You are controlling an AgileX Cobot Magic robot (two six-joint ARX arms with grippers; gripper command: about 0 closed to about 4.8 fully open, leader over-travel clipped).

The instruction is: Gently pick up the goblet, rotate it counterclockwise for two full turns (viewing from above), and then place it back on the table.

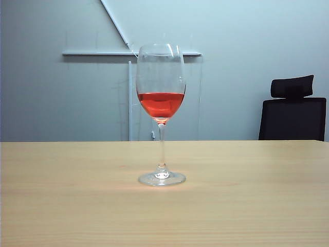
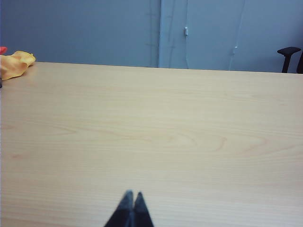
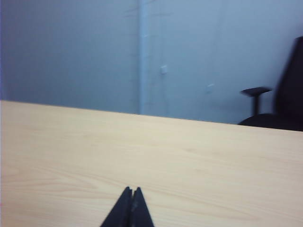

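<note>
Both grippers point about level well above the table (image 1: 257, 206) with jaws pinched together on nothing, the left gripper (image 2: 131, 195) and the right gripper (image 3: 132, 190) alike. Farther out the goblet (image 1: 161, 113) stands upright mid-table, untouched. It looks fragile, slick and top-heavy with red liquid, so I'd grasp the thin stem softly.

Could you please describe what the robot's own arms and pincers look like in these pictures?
Only fingertips show. The left pincer ends in two slim, dark, tapering fingers that meet in a point; the right pincer looks the same, black and wedge-shaped. No cables, markings or arm links appear in either wrist view, and no arm enters the exterior view.
</note>
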